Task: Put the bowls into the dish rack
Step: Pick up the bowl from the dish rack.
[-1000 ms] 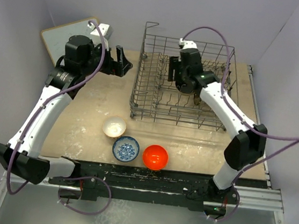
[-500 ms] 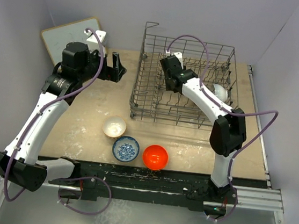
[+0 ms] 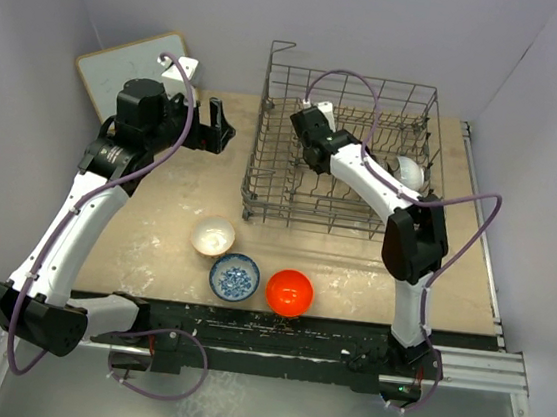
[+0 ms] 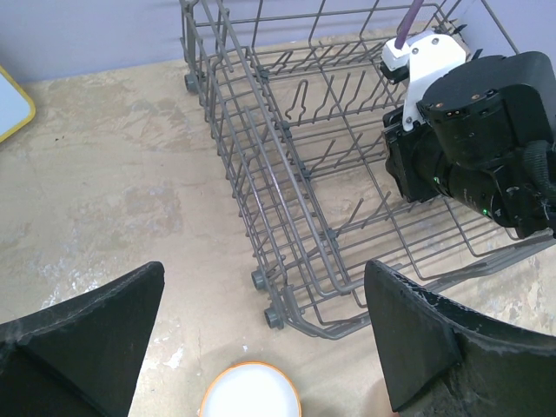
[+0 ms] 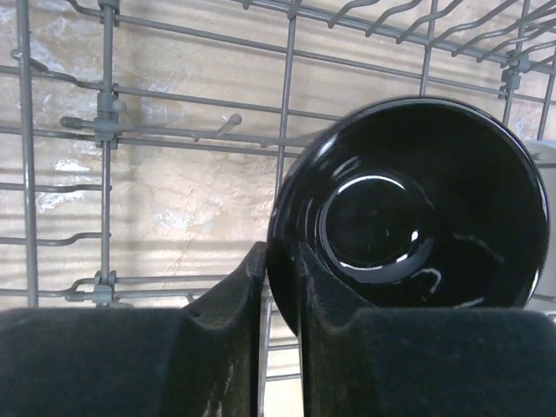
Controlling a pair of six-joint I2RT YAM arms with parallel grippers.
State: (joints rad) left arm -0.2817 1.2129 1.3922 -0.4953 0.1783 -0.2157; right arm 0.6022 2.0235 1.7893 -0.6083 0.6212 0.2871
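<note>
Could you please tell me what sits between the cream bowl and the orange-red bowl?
The blue-and-white patterned bowl sits between the cream bowl and the orange-red bowl, as the top external view shows.

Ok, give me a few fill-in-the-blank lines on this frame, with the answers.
1. The right gripper is shut on the rim of a glossy bowl coloured ____.
2. The left gripper is ____ and holds nothing.
3. ____ bowls stand on the table, outside the dish rack.
Answers: black; open; three.
</note>
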